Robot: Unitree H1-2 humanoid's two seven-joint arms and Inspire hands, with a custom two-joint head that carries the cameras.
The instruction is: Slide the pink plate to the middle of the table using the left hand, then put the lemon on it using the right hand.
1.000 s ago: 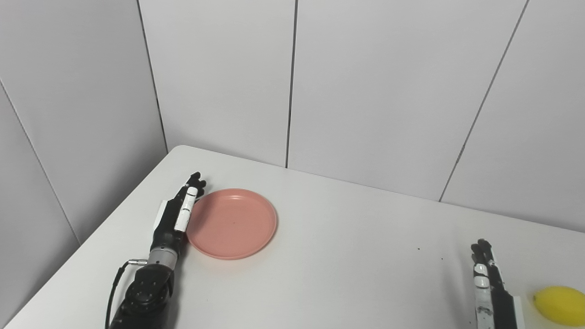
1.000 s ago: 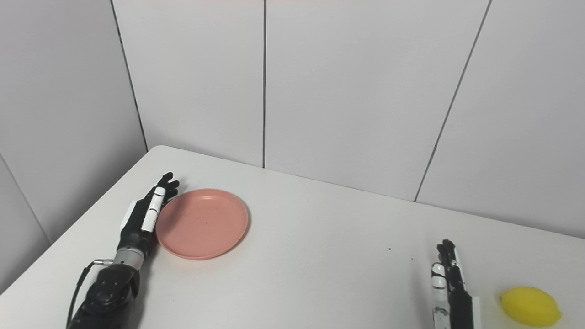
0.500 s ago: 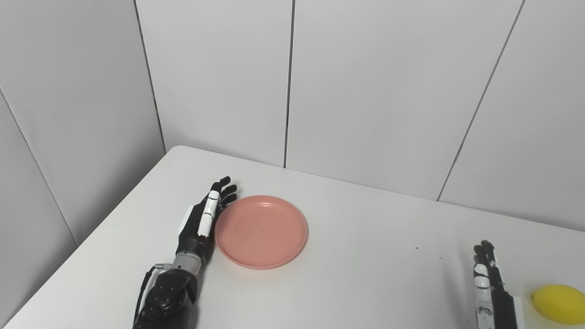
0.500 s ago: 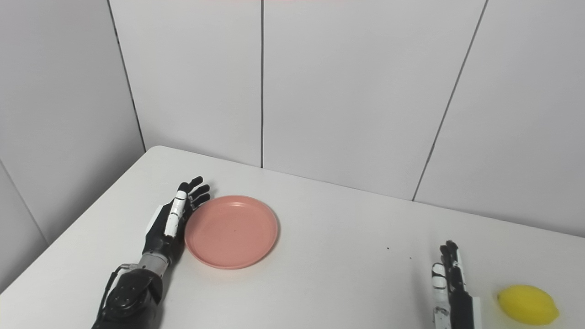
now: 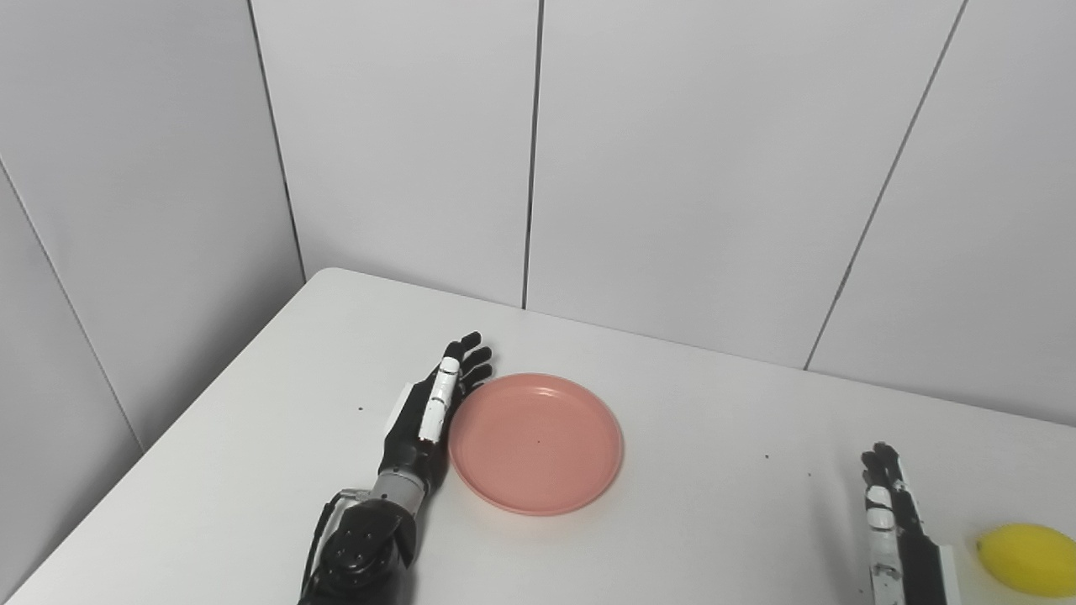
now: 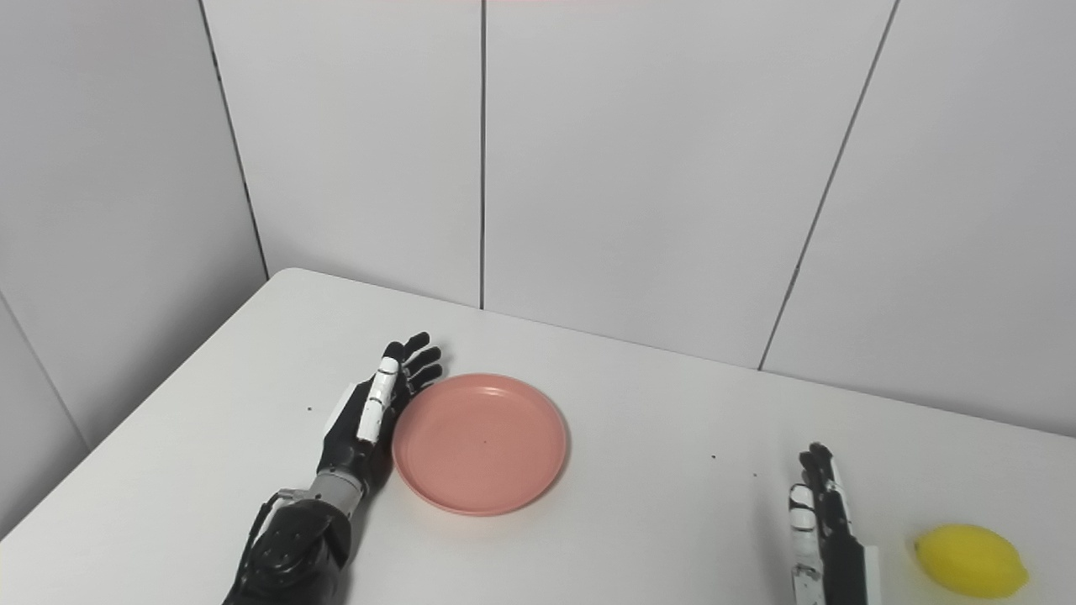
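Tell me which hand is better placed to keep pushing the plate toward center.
Left. The left hand lies open against the pink plate's left rim. The right hand rests open far right, beside the lemon.

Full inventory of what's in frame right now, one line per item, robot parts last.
plate: 1, pink, empty, flat on the table left of centre.
lemon: 1, yellow, on the table near the front right corner.
table: 1, white, with a few small dark specks.
wall panels: pale grey, dark seams, behind and to the left of the table.
left hand: 1, black and white, open, fingers straight, edge against the plate's left rim.
right hand: 1, black and white, open, resting left of the lemon, not touching it.
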